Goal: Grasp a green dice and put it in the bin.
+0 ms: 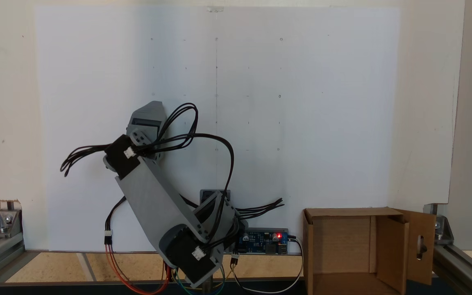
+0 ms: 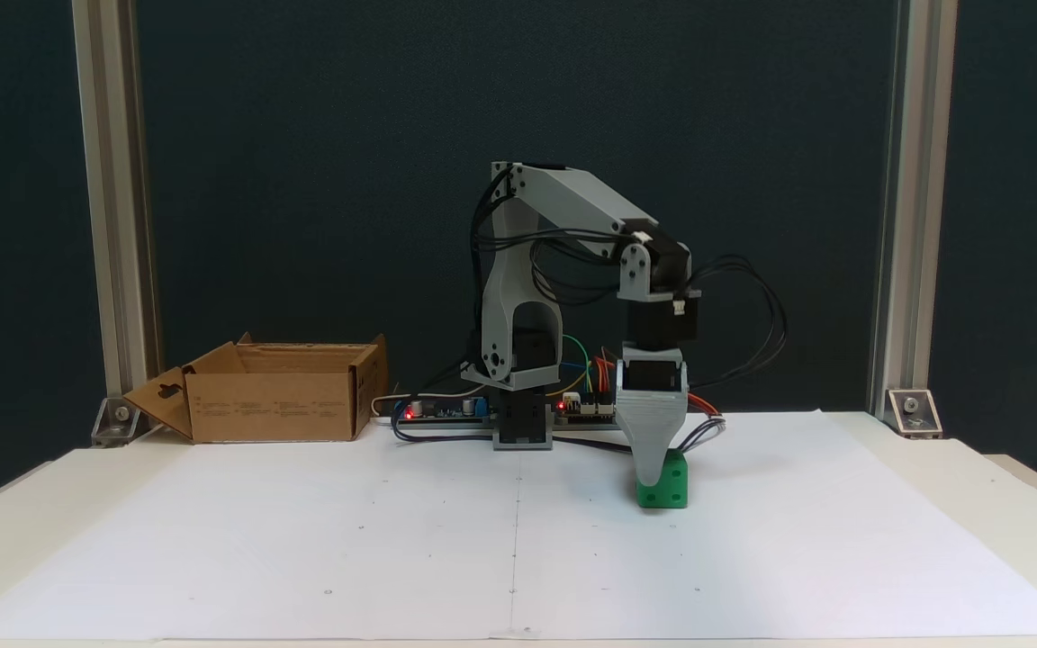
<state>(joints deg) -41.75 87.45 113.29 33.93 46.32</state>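
Note:
The green dice (image 2: 671,490) rests on the white paper sheet, right of the arm's base in a fixed view. My gripper (image 2: 650,470) points straight down onto it, with one grey finger (image 2: 648,441) covering the dice's left front part. The second jaw lies behind the first, so the jaw gap is hidden. From above, the arm's wrist (image 1: 146,119) covers the dice and the fingertips. The bin (image 2: 275,405), a brown cardboard box with open flaps, stands far left of the base; in the view from above the bin (image 1: 392,246) is at the lower right, its cutout flap spread outward.
A controller board with a red light (image 2: 446,409) and loose cables lie beside the arm's base (image 2: 523,423). Aluminium frame posts (image 2: 118,225) stand at the table's back corners. The white paper sheet (image 2: 392,540) spreads between dice and bin.

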